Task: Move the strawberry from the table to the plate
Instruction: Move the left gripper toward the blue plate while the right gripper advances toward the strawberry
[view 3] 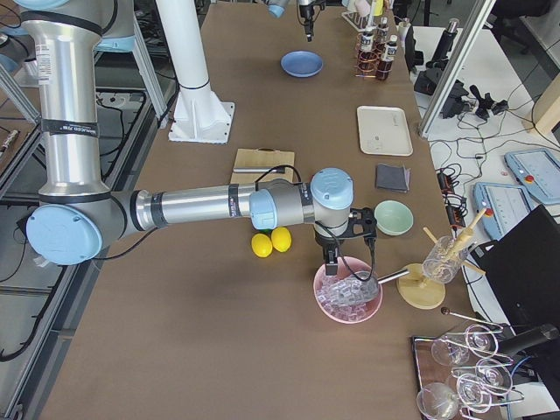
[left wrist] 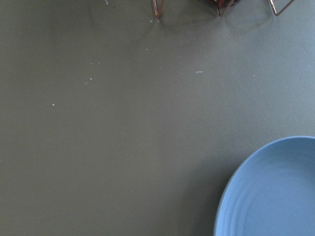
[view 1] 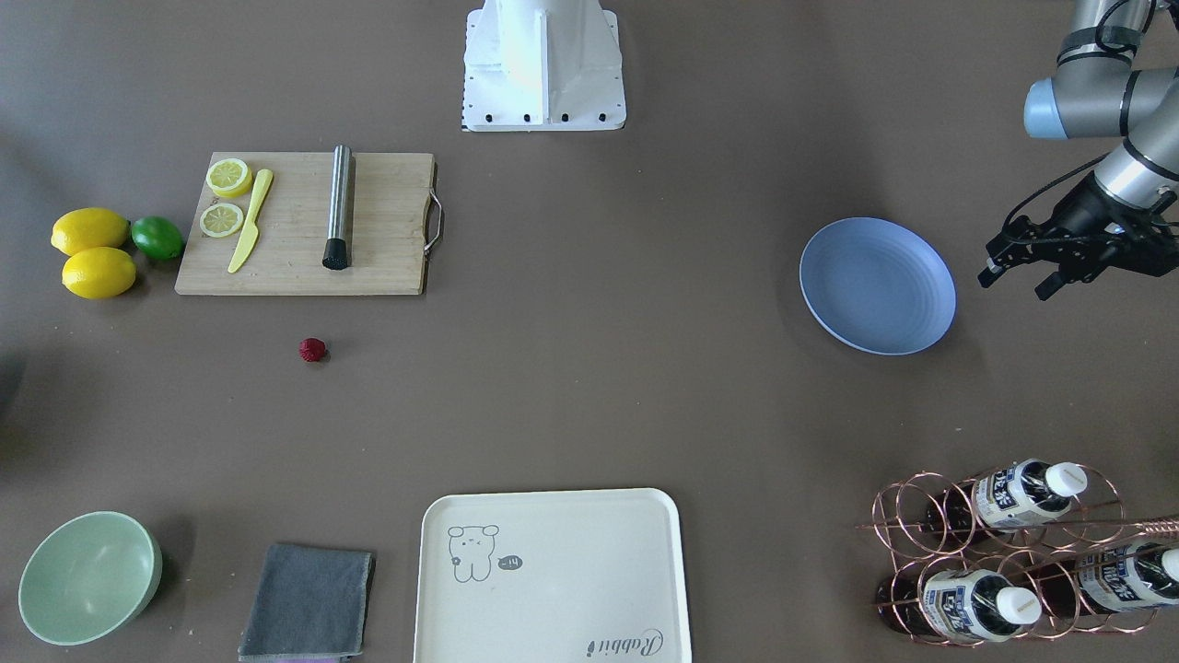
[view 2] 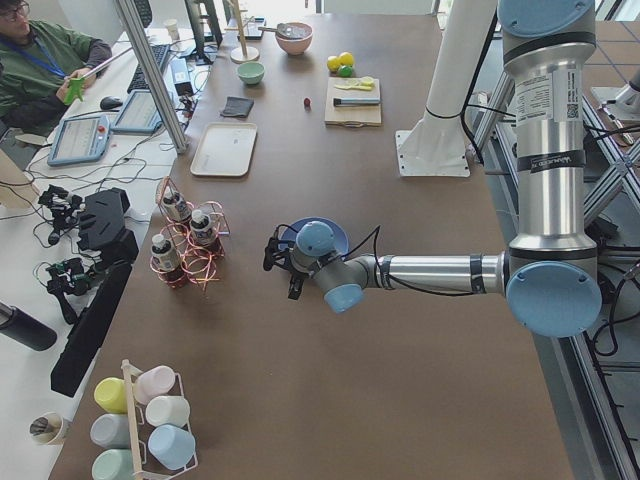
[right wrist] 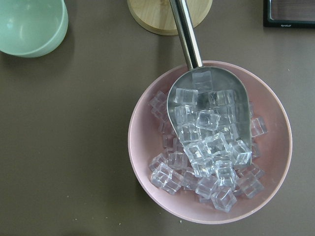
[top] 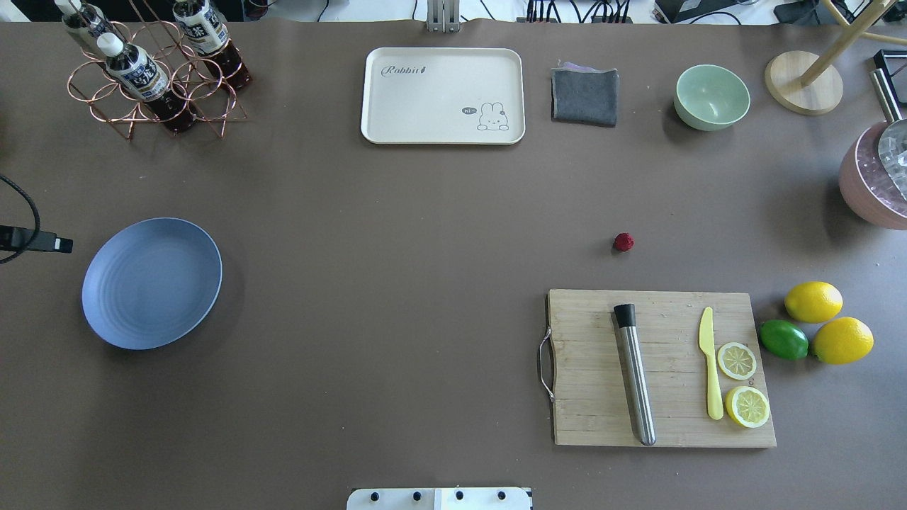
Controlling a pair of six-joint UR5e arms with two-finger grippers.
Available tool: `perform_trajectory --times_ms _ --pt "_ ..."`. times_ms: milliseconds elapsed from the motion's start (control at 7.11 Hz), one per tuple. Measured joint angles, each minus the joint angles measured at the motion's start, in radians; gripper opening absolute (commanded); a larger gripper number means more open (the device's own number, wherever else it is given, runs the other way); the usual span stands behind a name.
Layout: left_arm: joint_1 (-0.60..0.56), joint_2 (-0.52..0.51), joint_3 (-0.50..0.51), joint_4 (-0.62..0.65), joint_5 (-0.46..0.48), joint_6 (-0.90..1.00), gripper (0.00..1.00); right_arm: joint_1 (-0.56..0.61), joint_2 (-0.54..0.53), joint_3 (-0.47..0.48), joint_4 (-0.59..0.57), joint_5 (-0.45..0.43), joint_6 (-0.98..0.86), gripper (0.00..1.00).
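Note:
The small dark red strawberry (view 1: 312,350) (top: 623,242) lies alone on the brown table (top: 425,283), just beyond the cutting board. Far across the table sits the blue plate (view 1: 877,285) (top: 151,283) (left wrist: 275,196), with nothing on it. My left gripper (view 1: 1017,283) (view 2: 280,265) hovers beside the plate's outer rim, open and holding nothing. My right gripper (view 3: 337,255) shows only in the exterior right view, above a pink bowl of ice, well away from the strawberry. It is open.
A wooden cutting board (top: 662,368) carries a metal muddler, a yellow knife and lemon slices. Two lemons and a lime (top: 784,339) lie beside it. At the far edge are a cream tray (top: 443,95), grey cloth, green bowl (top: 711,97) and bottle rack (top: 152,71). The pink ice bowl (right wrist: 209,142) holds a scoop.

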Motion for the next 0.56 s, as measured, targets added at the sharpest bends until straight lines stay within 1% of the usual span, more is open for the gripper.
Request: perform_trajectory --times_ms 281,563 --pt "0.052 -0.015 0.030 -0.054 0.036 -0.055 0.98 -0.034 0.001 0.000 0.053 -0.003 0.091 1.00" --pt "0.092 -0.020 0.039 -0.062 0.066 -0.070 0.97 -0.057 0.006 0.000 0.080 -0.006 0.135 1.00"
